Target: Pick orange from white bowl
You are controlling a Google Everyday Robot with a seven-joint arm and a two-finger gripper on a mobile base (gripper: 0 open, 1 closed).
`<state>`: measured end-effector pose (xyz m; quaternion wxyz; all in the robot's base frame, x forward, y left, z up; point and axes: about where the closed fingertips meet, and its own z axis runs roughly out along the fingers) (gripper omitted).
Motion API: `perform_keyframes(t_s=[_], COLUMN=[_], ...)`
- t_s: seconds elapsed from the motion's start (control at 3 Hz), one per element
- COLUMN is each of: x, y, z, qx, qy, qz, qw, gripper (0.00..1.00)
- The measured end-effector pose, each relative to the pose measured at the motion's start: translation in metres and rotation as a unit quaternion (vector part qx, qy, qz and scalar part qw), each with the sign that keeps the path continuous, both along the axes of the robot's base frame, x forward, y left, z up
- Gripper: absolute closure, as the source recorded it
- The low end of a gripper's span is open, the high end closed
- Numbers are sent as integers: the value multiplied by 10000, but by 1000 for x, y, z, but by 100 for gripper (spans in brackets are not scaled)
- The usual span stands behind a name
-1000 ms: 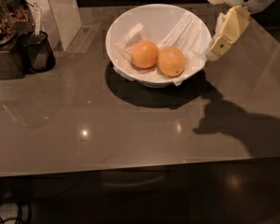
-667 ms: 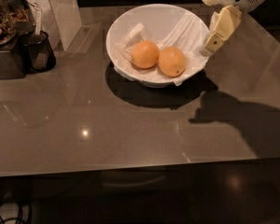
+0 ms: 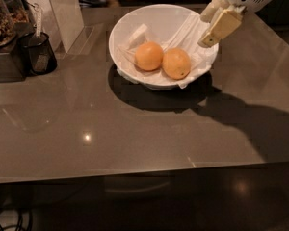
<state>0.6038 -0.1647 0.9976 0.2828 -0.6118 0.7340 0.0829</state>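
Note:
The white bowl [image 3: 135, 20] stands at the back middle of the table, with white cloth [image 3: 195, 57] draped over its right rim. Two fruits lie side by side in it. The orange [image 3: 176, 63], slightly oval and deeper in shade, is on the right. A rounder, paler peach-orange fruit [image 3: 149, 56] touches it on the left. My gripper [image 3: 207, 35] hangs over the bowl's right rim, tilted down and to the left. It is above and to the right of the orange and apart from it. It holds nothing that I can see.
A black cup [image 3: 37, 54] and a dark container with nuts [image 3: 2, 18] stand at the far left. A pale upright board [image 3: 62, 8] stands behind them. The grey table [image 3: 135, 138] has its front edge near the bottom. A person is blurred at the back.
My gripper has moved left, from beside the bowl's right edge to over its right rim. The bowl and both fruits have not moved.

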Motion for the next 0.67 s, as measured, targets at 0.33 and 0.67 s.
perform_keyframes(t_s=[0.33,0.67], x=[14,31], y=[20,44], z=[-19,-41], qx=[140,226], qy=[214,469], qz=[237,546], qw=[9994,9971], gripper=[37,39])
